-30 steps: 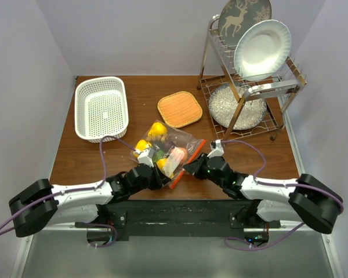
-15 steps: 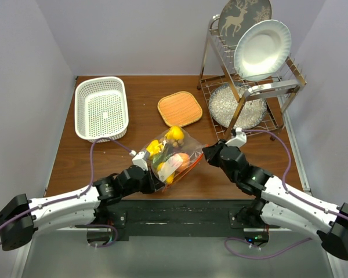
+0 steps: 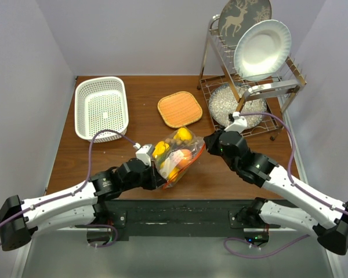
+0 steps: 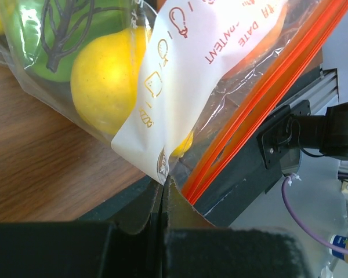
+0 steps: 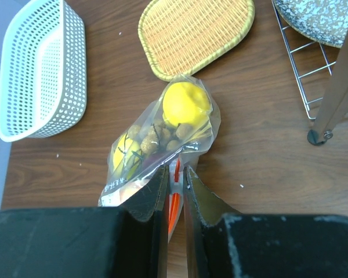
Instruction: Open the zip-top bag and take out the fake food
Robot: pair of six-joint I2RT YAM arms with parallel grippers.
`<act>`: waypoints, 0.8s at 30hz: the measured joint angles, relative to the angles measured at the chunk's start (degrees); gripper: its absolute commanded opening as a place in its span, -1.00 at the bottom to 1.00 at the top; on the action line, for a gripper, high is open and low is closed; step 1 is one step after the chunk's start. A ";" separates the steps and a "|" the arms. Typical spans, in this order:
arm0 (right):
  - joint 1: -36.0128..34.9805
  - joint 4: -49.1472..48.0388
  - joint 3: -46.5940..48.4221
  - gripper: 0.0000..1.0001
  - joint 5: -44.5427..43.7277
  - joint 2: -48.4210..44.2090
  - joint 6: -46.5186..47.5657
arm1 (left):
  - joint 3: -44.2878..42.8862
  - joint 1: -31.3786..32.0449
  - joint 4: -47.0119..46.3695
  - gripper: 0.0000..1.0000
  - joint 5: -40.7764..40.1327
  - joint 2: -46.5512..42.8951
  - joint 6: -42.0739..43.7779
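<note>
Left gripper (image 4: 163, 188) jaws are pressing together, pinching the near corner of the zip-top bag (image 3: 175, 161) right by its white label. Right gripper (image 5: 174, 176) jaws are pinching the bag's orange zipper strip on the right side, leaving only a narrow gap. Bag is sitting stretched between both arms over the near-centre of the table (image 3: 142, 98). Fake food (image 5: 185, 103) is sitting inside: yellow pieces, a green one, an orange one, a brown cluster. Can't tell if the bag's far end is touching the wood. Beyond it, orange mat (image 3: 180, 109) is lying flat, white basket (image 3: 101, 108) is sitting far left, and dish rack (image 3: 252, 87) is standing far right, holding plates.
</note>
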State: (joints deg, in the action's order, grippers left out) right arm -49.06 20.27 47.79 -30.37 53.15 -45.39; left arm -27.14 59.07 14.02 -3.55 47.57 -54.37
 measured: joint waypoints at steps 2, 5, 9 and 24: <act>0.00 0.76 1.27 -1.00 0.24 1.33 0.59 | -0.68 0.00 0.81 -0.73 0.42 0.00 0.46; 0.00 2.03 2.69 -1.00 1.11 3.04 1.27 | -1.88 0.00 2.14 -0.44 1.03 0.24 1.53; 0.00 2.89 3.48 -1.00 1.99 4.09 1.81 | -4.28 0.00 4.22 -0.21 1.22 0.42 3.28; 0.00 5.90 13.14 -1.00 3.02 8.07 3.98 | -22.60 0.02 12.96 -0.03 -1.84 7.32 19.63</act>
State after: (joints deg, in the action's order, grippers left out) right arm -49.06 26.17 60.93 -27.35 61.21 -41.41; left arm -49.74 59.09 26.98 -5.39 54.89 -34.74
